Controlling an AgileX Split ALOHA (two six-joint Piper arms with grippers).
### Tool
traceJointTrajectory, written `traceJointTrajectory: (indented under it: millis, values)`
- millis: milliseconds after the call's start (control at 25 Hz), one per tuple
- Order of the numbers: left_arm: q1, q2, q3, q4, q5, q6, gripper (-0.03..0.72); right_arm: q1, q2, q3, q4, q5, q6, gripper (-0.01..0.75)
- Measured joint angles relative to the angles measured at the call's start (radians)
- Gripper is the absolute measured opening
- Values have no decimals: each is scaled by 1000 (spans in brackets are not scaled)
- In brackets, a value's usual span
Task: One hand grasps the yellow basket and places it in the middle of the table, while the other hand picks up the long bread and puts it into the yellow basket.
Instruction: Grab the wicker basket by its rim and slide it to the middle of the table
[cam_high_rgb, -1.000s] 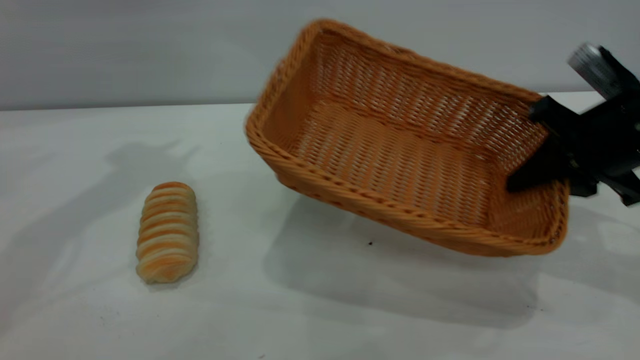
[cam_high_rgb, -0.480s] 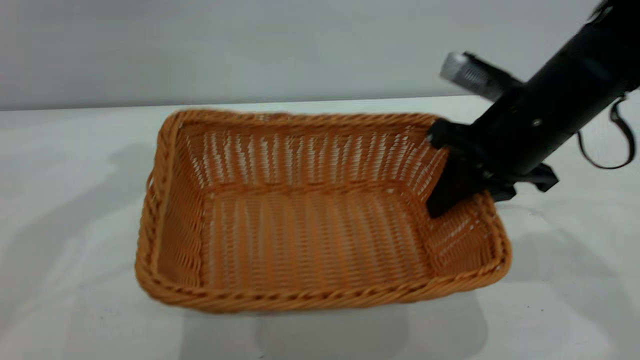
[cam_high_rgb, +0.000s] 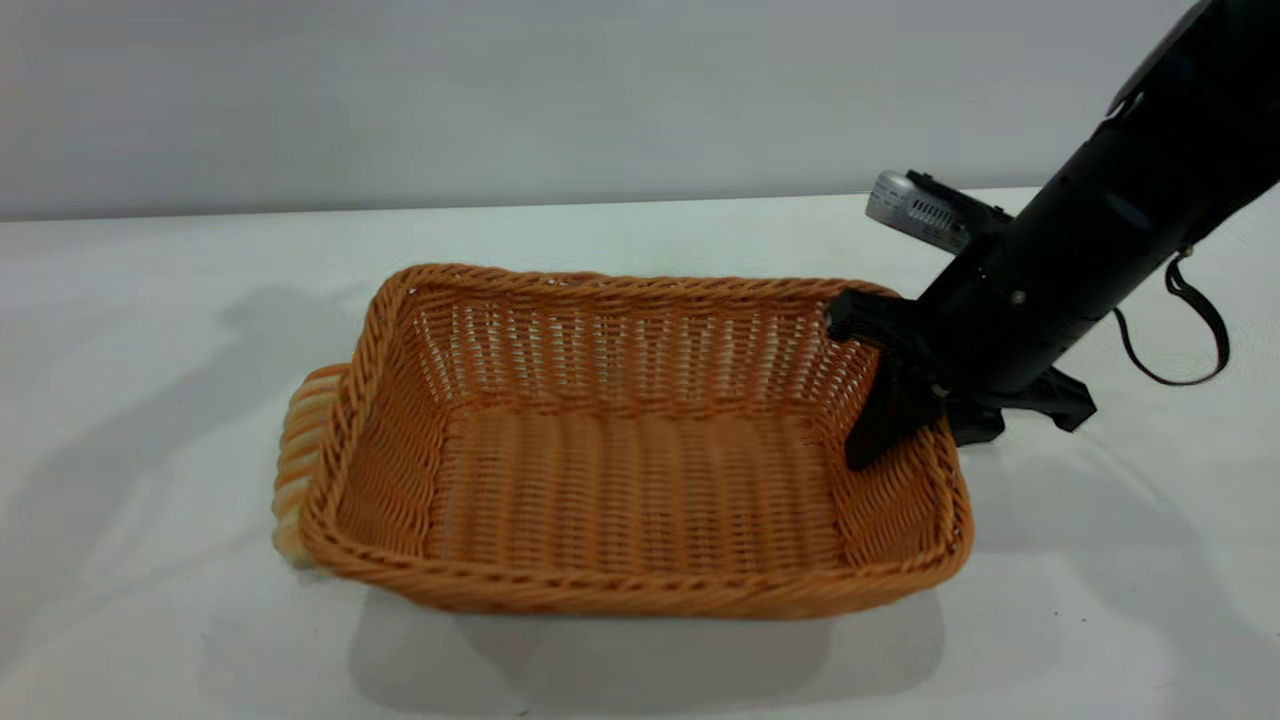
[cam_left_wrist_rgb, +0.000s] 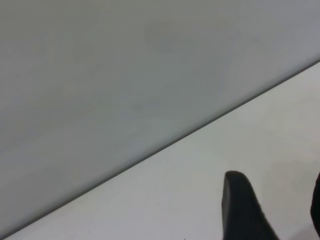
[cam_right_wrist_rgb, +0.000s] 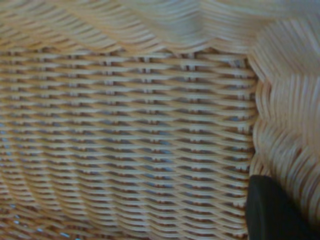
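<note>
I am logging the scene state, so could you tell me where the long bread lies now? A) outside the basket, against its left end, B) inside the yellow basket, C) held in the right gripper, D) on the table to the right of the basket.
A: the long bread peeks out beyond the left end of the yellow basket, whose inside is empty.

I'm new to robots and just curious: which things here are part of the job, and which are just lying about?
Part of the job:
- yellow basket, on the table
- long bread, peeking out beside the basket's left end
- right gripper, clamped on the basket's right wall
- left gripper, away from the basket

Lying about:
- nothing else visible
</note>
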Motion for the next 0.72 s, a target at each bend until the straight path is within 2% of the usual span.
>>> traceJointTrajectory:
  millis: [400, 520, 720]
  values:
    - [0, 0, 0, 0, -1, 0, 405, 0, 8, -38, -59, -14, 5, 65]
    - [0, 0, 0, 0, -1, 0, 405, 0, 8, -39, -60, -15, 7, 138]
    - [0, 0, 0, 0, -2, 0, 405, 0, 8, -38, -63, -36, 7, 338]
